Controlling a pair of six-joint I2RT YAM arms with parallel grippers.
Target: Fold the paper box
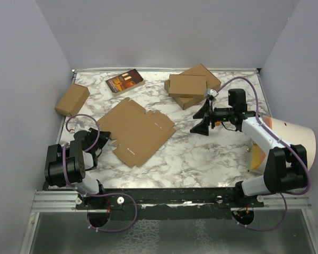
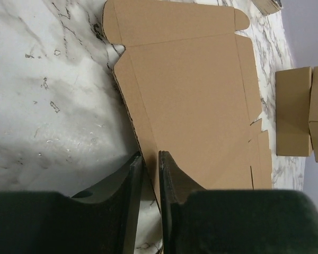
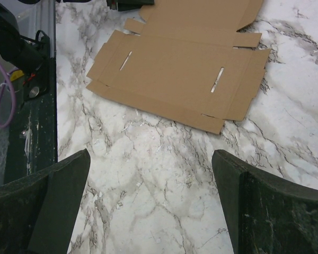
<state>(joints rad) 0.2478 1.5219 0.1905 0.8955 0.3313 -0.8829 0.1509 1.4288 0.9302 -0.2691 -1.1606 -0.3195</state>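
The paper box (image 1: 138, 129) lies flat and unfolded on the marble table, a brown cardboard sheet with flaps and slits. My left gripper (image 1: 103, 139) is at its near-left edge. In the left wrist view the narrow jaws (image 2: 151, 159) straddle the edge of the sheet (image 2: 191, 95), closing on it. My right gripper (image 1: 200, 126) hovers right of the sheet, pointing toward it. Its fingers (image 3: 151, 156) stand wide apart over bare marble, and the sheet (image 3: 175, 69) lies ahead of them, untouched.
Two ready-folded brown boxes (image 1: 191, 85) are stacked at the back right and also show in the left wrist view (image 2: 297, 114). A small thicker carton (image 1: 72, 99) sits at the back left. A dark booklet (image 1: 125, 81) lies at the back. A white and orange object (image 1: 286, 138) stands at the right edge.
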